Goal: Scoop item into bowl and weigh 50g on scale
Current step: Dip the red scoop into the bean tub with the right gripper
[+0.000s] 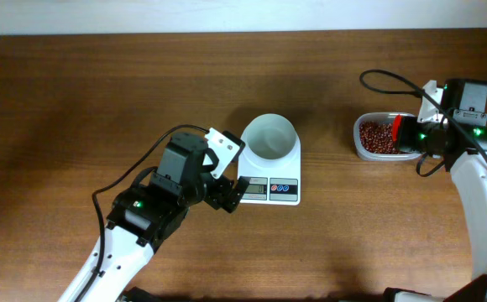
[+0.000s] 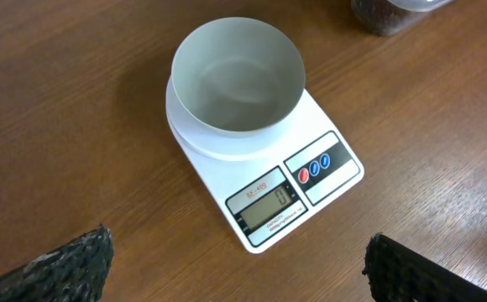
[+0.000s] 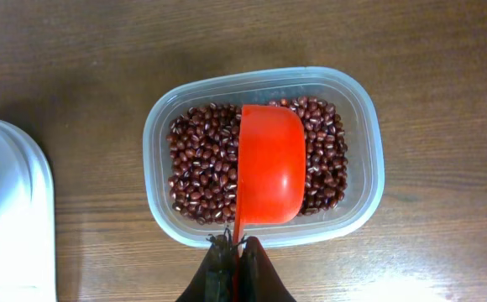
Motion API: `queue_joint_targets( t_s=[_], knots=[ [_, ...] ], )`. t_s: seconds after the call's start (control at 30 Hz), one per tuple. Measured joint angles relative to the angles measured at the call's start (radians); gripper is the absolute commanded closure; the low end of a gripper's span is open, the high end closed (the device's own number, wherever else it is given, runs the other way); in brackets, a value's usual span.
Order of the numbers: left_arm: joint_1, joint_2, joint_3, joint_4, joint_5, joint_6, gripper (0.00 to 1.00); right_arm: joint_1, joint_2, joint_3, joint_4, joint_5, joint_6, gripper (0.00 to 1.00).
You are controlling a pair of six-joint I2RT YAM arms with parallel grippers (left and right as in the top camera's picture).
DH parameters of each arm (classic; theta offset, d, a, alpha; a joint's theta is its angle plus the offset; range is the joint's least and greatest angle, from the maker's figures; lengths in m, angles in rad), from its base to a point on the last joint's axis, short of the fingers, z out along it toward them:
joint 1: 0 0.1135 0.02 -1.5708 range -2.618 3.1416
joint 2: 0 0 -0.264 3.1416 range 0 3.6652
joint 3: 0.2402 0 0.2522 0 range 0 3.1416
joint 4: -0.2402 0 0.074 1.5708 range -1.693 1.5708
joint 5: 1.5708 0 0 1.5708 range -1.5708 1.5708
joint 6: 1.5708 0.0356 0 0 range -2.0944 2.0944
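In the clear tub [image 3: 369,159], well apart from the scale [image 2: 218,172], the beans [image 3: 197,168] lie beneath a red scoop [image 3: 270,164] whose handle is clamped in the closed right gripper [image 3: 237,252].
The beans are judged light, hard and loose (apt to roll and spill), so they are better lifted in the stiff scoop than pinched. Its long axis is laid across the tub's short width, cup away from the wrist, mouth apparently rolled sideways. The left gripper [image 2: 239,268] is spread wide and empty before the scale, on which the empty bowl [image 2: 227,126] is seated.
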Motion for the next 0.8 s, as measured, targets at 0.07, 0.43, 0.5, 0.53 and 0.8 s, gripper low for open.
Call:
queue_joint_targets(
  t_s=[0.07, 0.43, 0.5, 0.53, 0.8],
  knots=[
    [0.000, 0.000, 0.000, 0.006, 0.000, -0.008, 0.01, 0.000, 0.024, 0.000, 0.006, 0.000, -0.020, 0.96],
    [0.000, 0.000, 0.000, 0.006, 0.000, -0.023, 0.01, -0.037, 0.137, 0.000, 0.040, 0.036, -0.091, 0.96],
    [0.000, 0.000, 0.000, 0.006, 0.000, -0.023, 0.01, -0.046, 0.150, 0.000, 0.041, 0.034, -0.102, 0.96],
    [0.000, 0.000, 0.000, 0.006, 0.000, -0.023, 0.01, -0.046, 0.153, 0.000, 0.041, 0.026, -0.104, 0.96],
    [0.000, 0.000, 0.000, 0.006, 0.000, -0.023, 0.01, -0.046, 0.214, 0.007, 0.024, -0.093, -0.106, 0.96]
  ],
)
